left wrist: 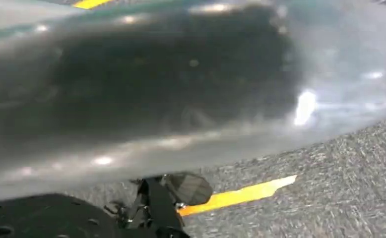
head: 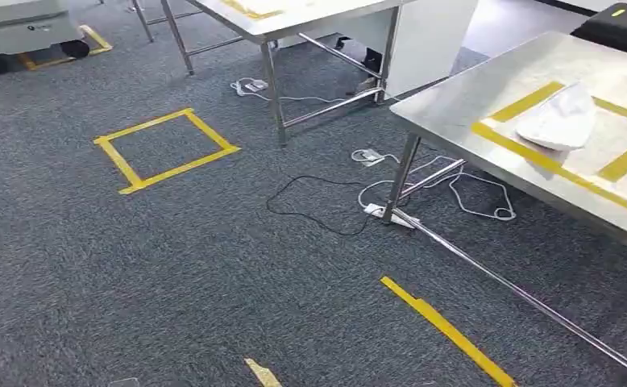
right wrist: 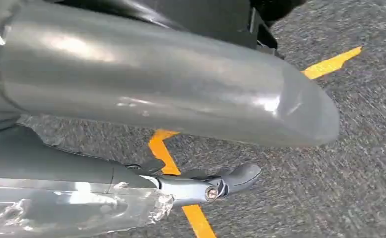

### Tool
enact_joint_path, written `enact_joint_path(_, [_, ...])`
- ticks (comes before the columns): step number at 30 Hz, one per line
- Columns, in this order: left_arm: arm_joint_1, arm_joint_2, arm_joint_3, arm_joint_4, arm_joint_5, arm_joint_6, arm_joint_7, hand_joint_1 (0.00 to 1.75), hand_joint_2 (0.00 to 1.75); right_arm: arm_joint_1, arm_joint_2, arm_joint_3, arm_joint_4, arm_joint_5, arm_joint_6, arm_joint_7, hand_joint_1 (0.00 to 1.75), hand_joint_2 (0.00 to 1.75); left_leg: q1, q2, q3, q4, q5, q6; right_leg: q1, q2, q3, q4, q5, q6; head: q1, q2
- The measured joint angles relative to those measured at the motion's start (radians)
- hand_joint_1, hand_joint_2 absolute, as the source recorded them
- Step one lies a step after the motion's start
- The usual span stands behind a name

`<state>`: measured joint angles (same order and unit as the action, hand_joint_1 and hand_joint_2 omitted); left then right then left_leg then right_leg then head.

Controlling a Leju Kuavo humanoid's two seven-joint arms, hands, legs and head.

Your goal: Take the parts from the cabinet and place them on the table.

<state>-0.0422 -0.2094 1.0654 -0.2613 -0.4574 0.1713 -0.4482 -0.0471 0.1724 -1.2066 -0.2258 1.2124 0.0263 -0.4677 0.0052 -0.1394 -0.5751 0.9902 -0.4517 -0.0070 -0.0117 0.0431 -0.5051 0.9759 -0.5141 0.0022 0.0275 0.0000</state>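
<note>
Head view: a grey carpet (head: 173, 266) carries a square of yellow tape (head: 165, 150) at the left and two loose yellow tape strips, the longer one (head: 447, 332) near and to the right. At the right stands a steel table (head: 471, 97), its top marked with a yellow tape outline (head: 528, 153). A white part (head: 560, 121) lies on this table, inside the outline and just touching its far strip. A second steel table (head: 294, 28) stands farther off, at the centre. White and black cables (head: 318, 201) and a white power strip (head: 375, 211) lie on the carpet between and beneath the two tables. A low grey cart (head: 20, 32) is parked at the far left. Left wrist view: the left hand (left wrist: 186, 189) shows as a dark fingertip over the carpet and a yellow tape strip; a broad, glossy grey surface (left wrist: 156, 99), blurred and very near the lens, covers the rest, and it cannot be told whether this hand grasps anything. Right wrist view: the right hand (right wrist: 146, 99) shows a thick grey thumb and, apart from it, a darker finger (right wrist: 230, 181) stretched out above the carpet; crinkled clear film (right wrist: 82, 210) lies beside the finger's base, and it cannot be told whether this hand is released or grasping.
</note>
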Motion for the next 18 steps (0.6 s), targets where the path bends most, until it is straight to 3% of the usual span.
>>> enact_joint_path(1, [0.001,0.000,0.002,0.000,0.000,-0.002,-0.002,0.00,0.00,-0.002,0.000,-0.004,0.000,-0.002,0.005,-0.003,0.00,0.00,-0.004,0.053,-0.005,0.016,-0.018,-0.004,-0.001,-0.015,0.004,-0.003,0.003,-0.005,-0.002,0.000])
enact_joint_path(2, [0.000,0.000,0.004,0.000,-0.002,-0.003,-0.002,0.00,0.00,-0.003,0.000,-0.008,-0.001,-0.007,0.008,-0.007,0.00,0.00,-0.004,0.097,-0.026,0.068,-0.055,-0.010,0.001,-0.027,0.003,-0.003,0.004,-0.010,-0.009,0.000])
enact_joint_path(4, [-0.006,0.000,0.013,0.000,-0.003,-0.003,-0.002,0.00,0.00,0.000,-0.001,-0.015,-0.002,-0.008,0.010,-0.008,0.00,0.00,0.000,0.127,-0.102,0.233,-0.137,-0.018,0.006,-0.063,0.002,-0.002,0.001,-0.014,-0.010,0.000])
enact_joint_path(5, [-0.006,0.000,0.015,0.000,-0.006,0.000,-0.002,0.00,0.00,0.002,-0.002,-0.015,-0.002,-0.008,0.011,-0.008,0.00,0.00,0.001,0.131,-0.131,0.296,-0.158,-0.020,0.007,-0.079,0.000,-0.001,0.000,-0.015,-0.010,0.000])
enact_joint_path(6, [-0.005,-0.001,0.016,0.000,-0.012,0.004,0.002,0.00,0.00,0.002,-0.002,-0.016,-0.002,-0.008,0.011,-0.008,0.00,0.00,0.003,0.132,-0.138,0.314,-0.154,-0.021,0.009,-0.095,0.000,-0.001,0.000,-0.015,-0.010,0.000])
enact_joint_path(7, [-0.003,-0.001,0.017,0.000,-0.016,0.009,0.004,0.00,0.00,0.001,-0.002,-0.016,-0.003,-0.008,0.011,-0.008,0.00,0.00,0.004,0.134,-0.122,0.289,-0.130,-0.021,0.009,-0.108,0.000,-0.001,-0.001,-0.015,-0.010,0.000])
enact_joint_path(9, [-0.002,-0.001,0.017,0.000,-0.029,0.020,0.010,0.00,0.00,-0.002,-0.002,-0.018,-0.003,-0.008,0.011,-0.009,0.00,0.00,0.003,0.153,-0.034,0.131,-0.047,-0.014,0.011,-0.133,0.004,-0.001,-0.003,-0.013,-0.010,0.000])
enact_joint_path(10, [-0.003,-0.001,0.017,0.000,-0.037,0.022,0.010,0.00,0.00,-0.003,-0.002,-0.020,-0.004,-0.008,0.011,-0.009,0.00,0.00,-0.001,0.202,0.016,0.048,-0.019,-0.007,0.013,-0.143,0.009,-0.001,-0.005,-0.009,-0.010,0.000])
enact_joint_path(11, [-0.007,-0.002,0.017,0.000,-0.040,0.024,0.010,0.00,0.00,-0.003,-0.002,-0.022,-0.005,-0.008,0.009,-0.009,0.00,0.00,-0.014,0.257,0.035,0.005,-0.030,-0.004,0.024,-0.154,0.009,0.006,-0.012,-0.002,-0.012,0.000])
enact_joint_path(12, [-0.012,-0.003,0.017,0.000,-0.045,0.025,0.010,0.00,0.00,-0.002,-0.002,-0.023,-0.005,-0.008,0.008,-0.008,0.00,0.00,-0.012,0.241,0.030,0.007,-0.029,0.009,0.025,-0.166,0.008,0.006,-0.013,0.001,-0.010,0.000])
enact_joint_path(13, [-0.011,-0.005,0.017,0.000,-0.046,0.026,0.010,0.00,0.00,-0.003,-0.002,-0.025,-0.006,-0.008,0.007,-0.008,0.00,0.00,-0.013,0.230,0.025,0.006,-0.029,0.010,0.025,-0.178,0.009,0.005,-0.014,0.004,-0.008,0.000])
enact_joint_path(15, [-0.007,-0.005,0.017,0.000,-0.047,0.028,0.010,0.00,0.00,-0.007,-0.002,-0.029,-0.006,-0.008,0.007,-0.008,0.00,0.00,-0.012,0.200,0.024,-0.003,-0.023,0.024,0.024,-0.207,0.017,0.003,-0.018,0.013,-0.011,0.000])
enact_joint_path(16, [-0.005,-0.006,0.017,0.000,-0.047,0.028,0.010,0.00,0.00,-0.008,-0.002,-0.030,-0.006,-0.008,0.007,-0.008,0.00,0.00,-0.007,0.188,0.025,-0.006,-0.017,0.031,0.019,-0.145,0.008,0.018,-0.036,0.024,-0.006,0.000])
enact_joint_path(17, [-0.007,-0.006,0.017,0.000,-0.048,0.029,0.010,0.00,0.00,-0.007,-0.002,-0.031,-0.006,-0.008,0.006,-0.008,0.00,0.00,-0.005,0.178,0.022,-0.006,-0.014,0.037,0.015,-0.085,-0.012,0.064,-0.068,0.026,-0.002,0.000])
enact_joint_path(18, [-0.009,-0.008,0.017,0.000,-0.048,0.030,0.010,0.00,0.00,-0.006,-0.002,-0.031,-0.006,-0.008,0.006,-0.008,0.00,0.00,-0.006,0.163,0.019,-0.005,-0.011,0.041,0.012,-0.058,-0.046,0.141,-0.110,0.027,-0.001,0.000])
